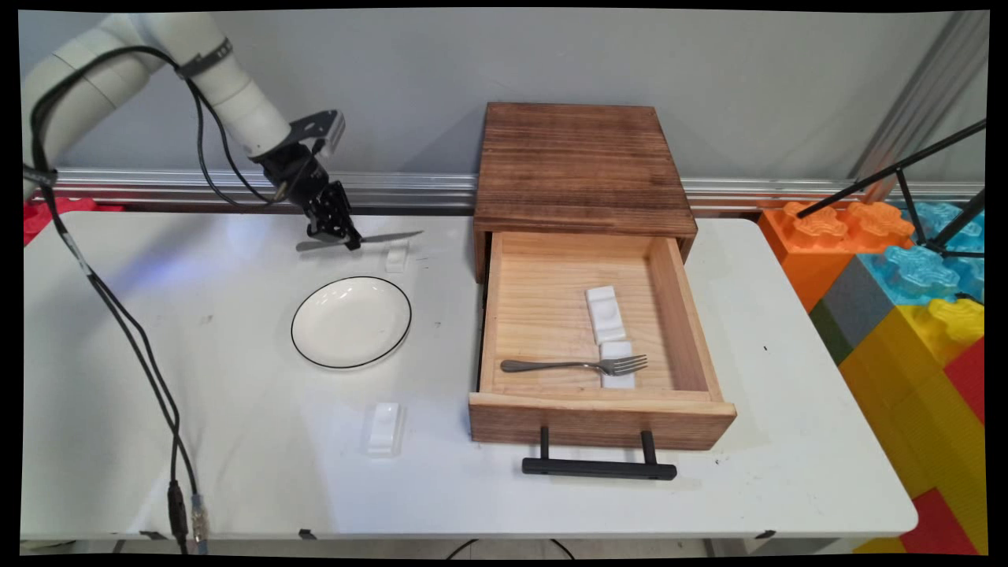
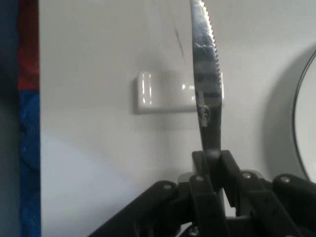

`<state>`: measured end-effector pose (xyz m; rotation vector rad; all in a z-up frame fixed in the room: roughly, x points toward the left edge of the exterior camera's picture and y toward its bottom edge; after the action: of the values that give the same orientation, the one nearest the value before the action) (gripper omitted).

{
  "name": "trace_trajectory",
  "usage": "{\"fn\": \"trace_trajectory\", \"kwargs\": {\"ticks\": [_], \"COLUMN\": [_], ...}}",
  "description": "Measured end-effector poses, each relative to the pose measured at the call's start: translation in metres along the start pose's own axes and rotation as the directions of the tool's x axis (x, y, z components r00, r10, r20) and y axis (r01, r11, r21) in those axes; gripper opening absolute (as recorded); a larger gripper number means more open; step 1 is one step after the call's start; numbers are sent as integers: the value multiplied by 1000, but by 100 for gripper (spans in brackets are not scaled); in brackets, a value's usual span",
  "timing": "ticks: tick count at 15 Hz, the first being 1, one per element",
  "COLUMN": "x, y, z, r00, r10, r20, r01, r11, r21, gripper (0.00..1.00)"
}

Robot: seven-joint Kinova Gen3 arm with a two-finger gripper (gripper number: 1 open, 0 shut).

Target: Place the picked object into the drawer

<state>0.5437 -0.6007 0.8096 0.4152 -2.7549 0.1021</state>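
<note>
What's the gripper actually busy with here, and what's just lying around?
Engaged: gripper, shut on knife; white rest below the blade; plate nearby.
Lying about: fork and two white rests in open drawer; lone rest in front of plate; toy blocks.

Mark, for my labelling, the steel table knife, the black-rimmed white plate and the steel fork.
Steel table knife [image 2: 206, 94], hand view, mid-blade.
Black-rimmed white plate [image 1: 351, 321], main view, bare centre.
Steel fork [image 1: 551, 365], main view, handle.
</note>
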Motion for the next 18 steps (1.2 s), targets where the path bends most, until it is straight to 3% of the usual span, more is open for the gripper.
{"fn": "trace_trajectory", "kwargs": {"ticks": [11,15,18], "x": [56,93,135], "y": [59,91,119], "z": [-84,-110,-116], "r00": [996,994,992], "r10": [-72,-66,-47], "r20": [-52,-84,-120], "r01": [73,69,48], "r11": [997,997,999], "r21": [35,26,5], "gripper": [0,0,0]}}
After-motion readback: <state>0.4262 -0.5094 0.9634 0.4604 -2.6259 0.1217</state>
